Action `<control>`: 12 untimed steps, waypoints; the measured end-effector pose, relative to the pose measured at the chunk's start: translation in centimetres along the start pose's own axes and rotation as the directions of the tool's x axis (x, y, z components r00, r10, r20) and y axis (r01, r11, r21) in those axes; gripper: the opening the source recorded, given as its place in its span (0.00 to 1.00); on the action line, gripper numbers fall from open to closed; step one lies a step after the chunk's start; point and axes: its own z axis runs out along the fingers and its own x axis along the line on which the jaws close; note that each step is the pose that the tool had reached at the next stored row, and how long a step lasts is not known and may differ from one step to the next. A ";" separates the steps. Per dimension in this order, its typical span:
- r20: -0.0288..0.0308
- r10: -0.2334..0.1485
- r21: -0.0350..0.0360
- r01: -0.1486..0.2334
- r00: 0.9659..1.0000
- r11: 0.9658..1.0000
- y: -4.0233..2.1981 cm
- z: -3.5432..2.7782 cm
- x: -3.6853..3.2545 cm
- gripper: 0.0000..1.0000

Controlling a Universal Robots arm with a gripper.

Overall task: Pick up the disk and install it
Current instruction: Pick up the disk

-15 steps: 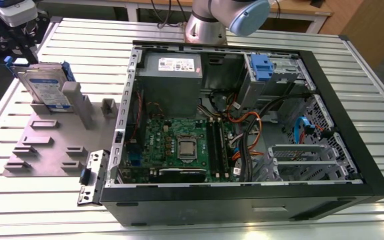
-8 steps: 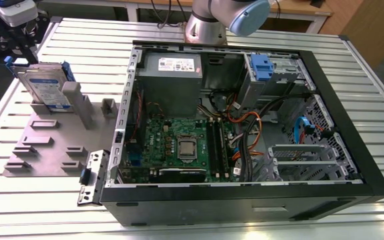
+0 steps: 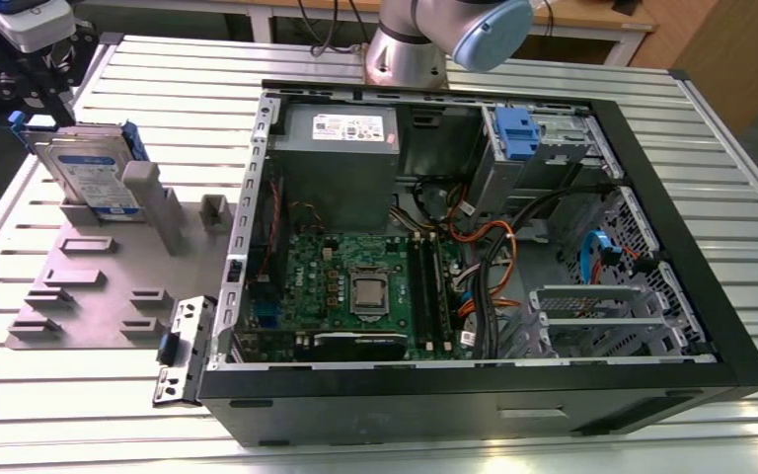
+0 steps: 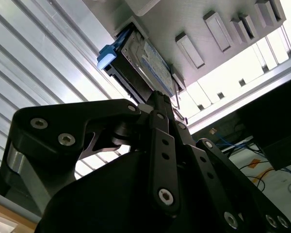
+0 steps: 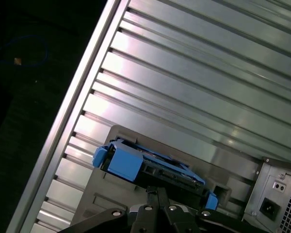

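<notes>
- On the slatted table, the open case lies with its inside facing up and takes the middle and the exterior view's right.
- Just beside the case, on the exterior view's left, lies a grey rack of slots and posts.
- The disk stands on edge in the rack's end farthest from that camera. It leans a little, its label faces out, and it is not yet lifted.
- Its blue carrier frames the metal body and juts out at the corners.
- My gripper hangs just over the disk's upper edge. My jaws look drawn together with nothing between them, and I cannot tell whether they touch the carrier.
- I judge the disk stiff and dense for its size, with smooth metal that could slip and insides that would suffer from a knock.
- I judge the carrier's thin plastic liable to flex, so the sound hold is across the two flat faces near the upper edge, not on the blue tabs.
</notes>
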 end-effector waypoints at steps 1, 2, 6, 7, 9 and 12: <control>0.000 -0.001 0.000 0.001 1.000 1.000 0.00 0.00 0.00 0.11; 0.000 -0.002 0.000 0.002 1.000 1.000 0.00 0.00 0.00 0.11; 0.000 -0.005 0.000 0.005 1.000 1.000 0.00 0.00 0.00 0.11; 0.000 -0.006 0.000 0.006 1.000 1.000 0.00 0.00 0.00 0.11; 0.000 -0.008 0.000 0.008 1.000 1.000 0.00 0.00 0.00 0.11; 0.000 -0.010 0.000 0.010 1.000 1.000 0.00 0.00 0.00 0.11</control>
